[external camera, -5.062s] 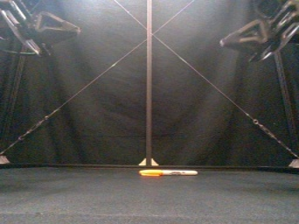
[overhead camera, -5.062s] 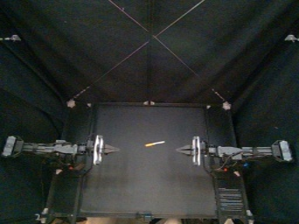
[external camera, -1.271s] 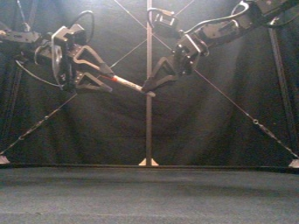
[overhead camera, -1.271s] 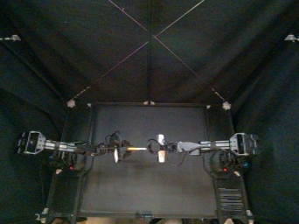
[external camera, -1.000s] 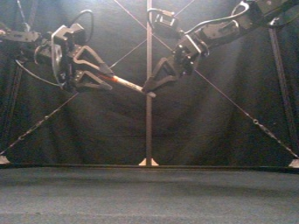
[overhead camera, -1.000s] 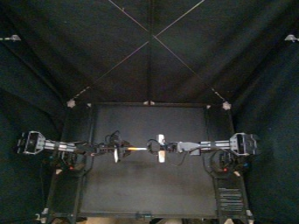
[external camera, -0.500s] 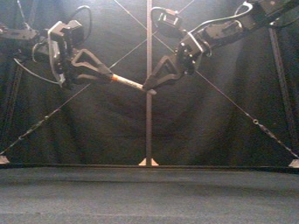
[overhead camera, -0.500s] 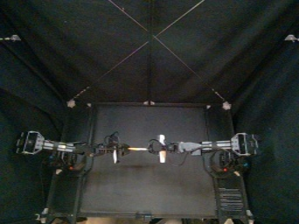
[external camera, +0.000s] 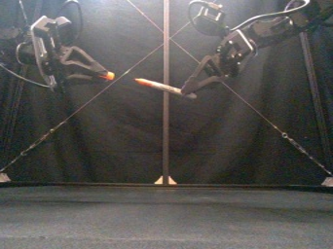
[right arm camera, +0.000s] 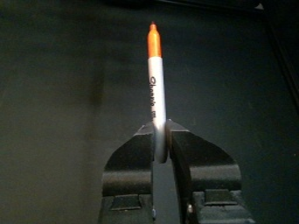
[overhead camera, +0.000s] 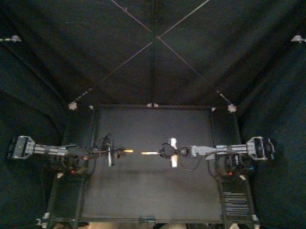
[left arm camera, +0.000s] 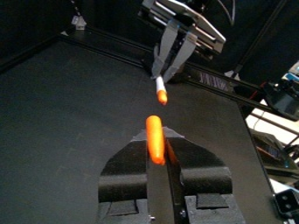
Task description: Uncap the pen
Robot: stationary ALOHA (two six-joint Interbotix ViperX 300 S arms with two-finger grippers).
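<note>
Two pieces: I see left gripper (external camera: 96, 73) pinching the cap (left arm camera: 155, 150), right gripper (external camera: 198, 88) pinching the pen (right arm camera: 153, 79), a gap between the fingertips.

The pen (right arm camera: 153, 79) and its orange cap (left arm camera: 155, 140) look smooth plastic; the table (overhead camera: 156, 192) matt.

**Item: black table (overhead camera: 149, 195), small, rectangular**

Flat matte top, dark grey under the booth light, with a dark rail along each side. The surface lies well below the left gripper (external camera: 96, 74) and the right gripper (external camera: 201, 87). Both claws hang over the table's middle band, one toward each side. The front edge is the part farthest forward of both claws.
</note>
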